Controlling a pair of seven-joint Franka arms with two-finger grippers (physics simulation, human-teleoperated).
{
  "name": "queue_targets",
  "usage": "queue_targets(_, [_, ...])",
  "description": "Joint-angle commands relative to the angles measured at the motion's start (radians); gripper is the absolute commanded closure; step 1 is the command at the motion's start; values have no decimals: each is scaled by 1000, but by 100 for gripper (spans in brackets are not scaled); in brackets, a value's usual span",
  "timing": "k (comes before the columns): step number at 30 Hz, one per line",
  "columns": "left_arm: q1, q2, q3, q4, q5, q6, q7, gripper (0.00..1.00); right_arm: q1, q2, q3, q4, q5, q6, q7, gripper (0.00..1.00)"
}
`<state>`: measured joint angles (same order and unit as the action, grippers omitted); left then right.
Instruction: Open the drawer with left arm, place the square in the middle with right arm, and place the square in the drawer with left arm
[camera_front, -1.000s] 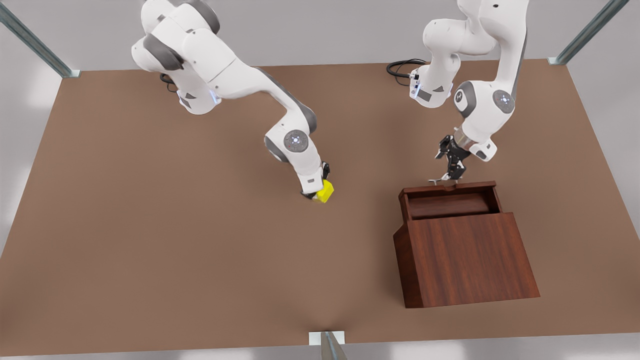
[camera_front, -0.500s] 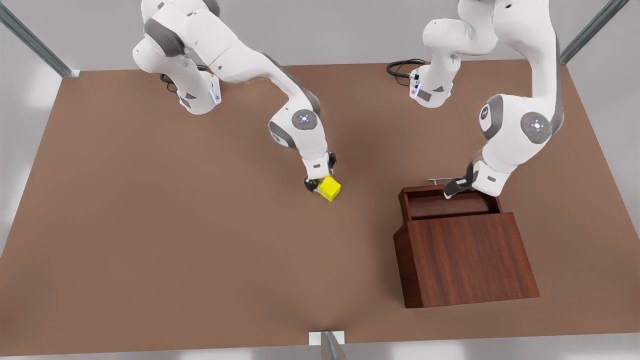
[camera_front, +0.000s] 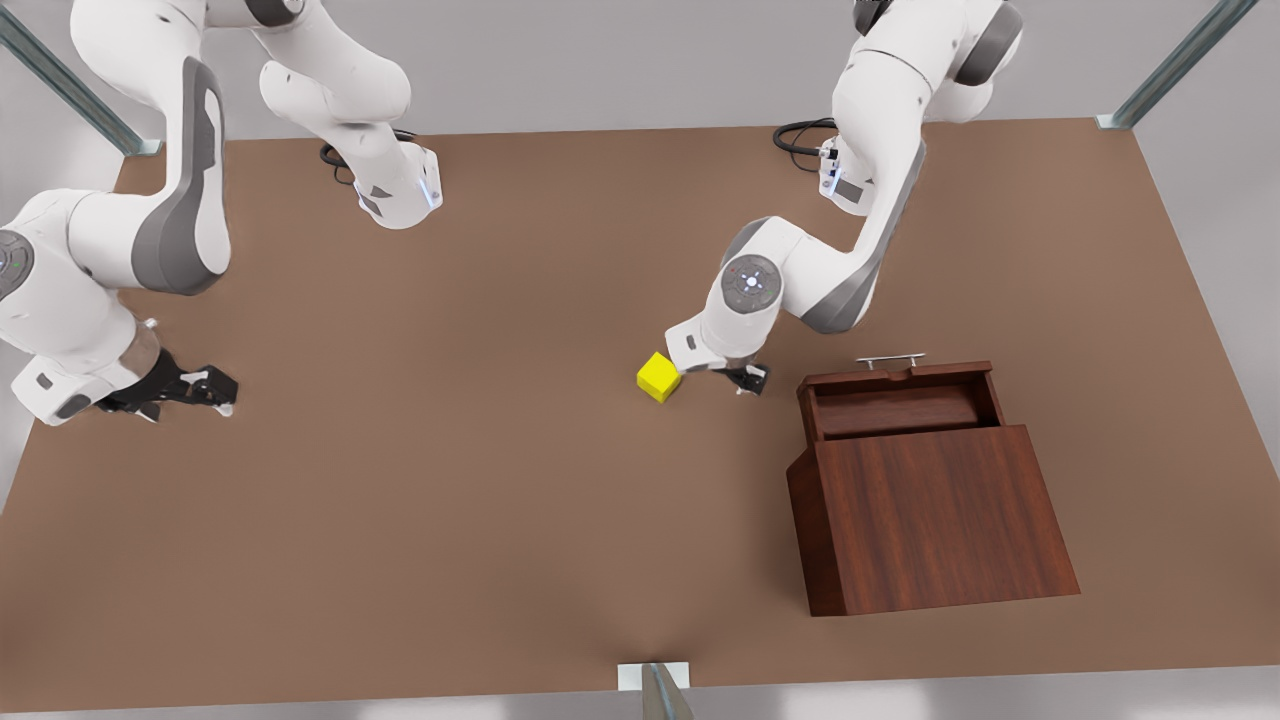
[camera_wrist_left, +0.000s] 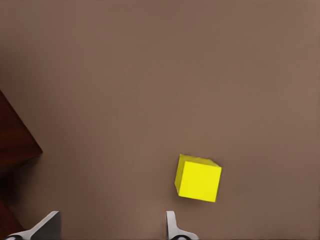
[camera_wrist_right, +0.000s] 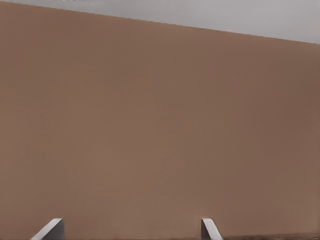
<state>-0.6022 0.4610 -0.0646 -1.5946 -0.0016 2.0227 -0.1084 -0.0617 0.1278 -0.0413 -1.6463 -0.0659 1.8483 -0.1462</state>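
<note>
Both arms have moved since half a second ago. Then the right gripper was holding the square. Now it has let go and swung far off to the front view's left, where the right gripper (camera_front: 205, 392) hangs high over the table (camera_front: 400, 520) with its fingers spread and nothing in them. The left arm has left the drawer (camera_front: 900, 400) and come over to the square (camera_front: 659, 378).

The drawer is pulled open. The square sits alone on the table in the middle, well apart from the cabinet (camera_front: 930, 520). So two steps look done, and the last one is starting: the left arm picks up the square.

The left gripper (camera_front: 745, 378) is just beside the square, not around it. In the left wrist view its fingers (camera_wrist_left: 172, 225) are wide apart and empty, and the square (camera_wrist_left: 198, 178) lies off to one side of the gap. Next it needs to slide over until the square is between the fingers, go down, and squeeze.

Only the fingertips show in both wrist views. The right wrist view shows bare table and the grey floor beyond its edge. The bottom of the drawer is partly hidden by its walls.
</note>
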Motion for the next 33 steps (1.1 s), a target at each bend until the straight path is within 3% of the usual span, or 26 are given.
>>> queue_targets(1, [-10, 11, 0, 5, 6, 11, 0, 0, 10, -2, 1, -3, 3, -1, 0, 0])
queue_targets(4, [-82, 77, 0, 15, 78, 71, -71, 0, -9, 16, -5, 48, 103, 40, -4, 0])
queue_targets(12, [-156, 177, 0, 55, 158, 88, -135, 0, -15, 12, -5, 94, 89, -15, -10, 0])
queue_targets(33, [-211, 176, 28, -82, 250, 191, -163, 0, -18, 13, -8, 122, 92, -18, -10, 0])
